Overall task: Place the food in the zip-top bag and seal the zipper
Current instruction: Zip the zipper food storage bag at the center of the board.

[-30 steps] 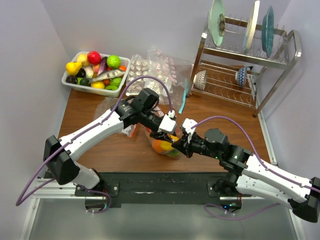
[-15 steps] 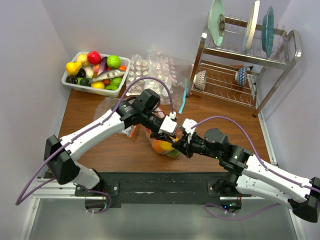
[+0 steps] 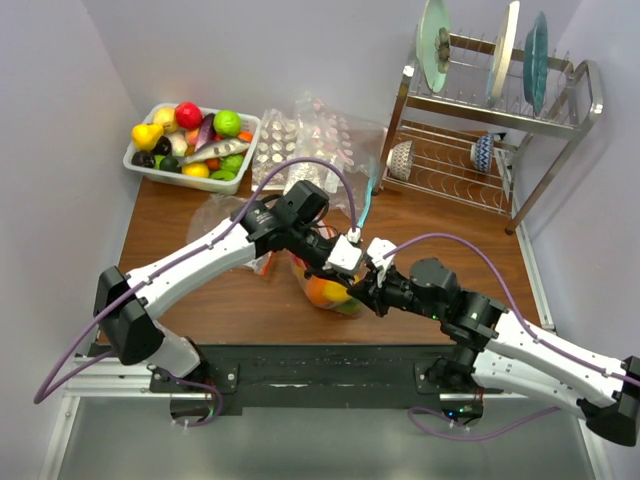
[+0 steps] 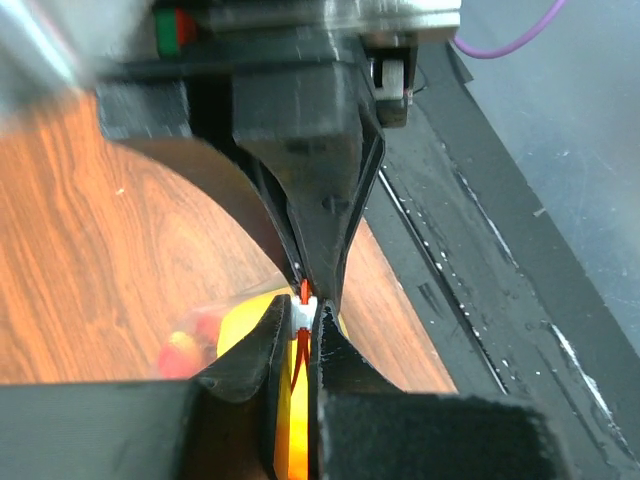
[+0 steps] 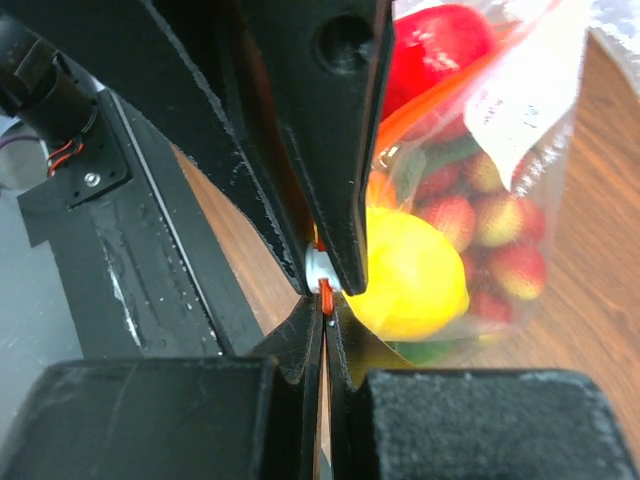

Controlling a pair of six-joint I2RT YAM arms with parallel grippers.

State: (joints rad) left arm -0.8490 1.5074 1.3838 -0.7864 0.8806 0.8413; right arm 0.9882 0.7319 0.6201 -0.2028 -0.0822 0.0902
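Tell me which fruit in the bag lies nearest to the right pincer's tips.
The yellow lemon, just beside the right pincer shut on the zipper; the red apple and the strawberries lie farther off in the bag.

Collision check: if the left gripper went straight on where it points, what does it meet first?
The right gripper, tip to tip with the left gripper, both shut on the zipper. Hardly any gap shows, though depth is hard to judge.

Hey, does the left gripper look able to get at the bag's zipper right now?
Probably yes: the left gripper is shut on the zipper, close beside the right gripper, which pinches the same strip. Nothing seems to sit in the way.
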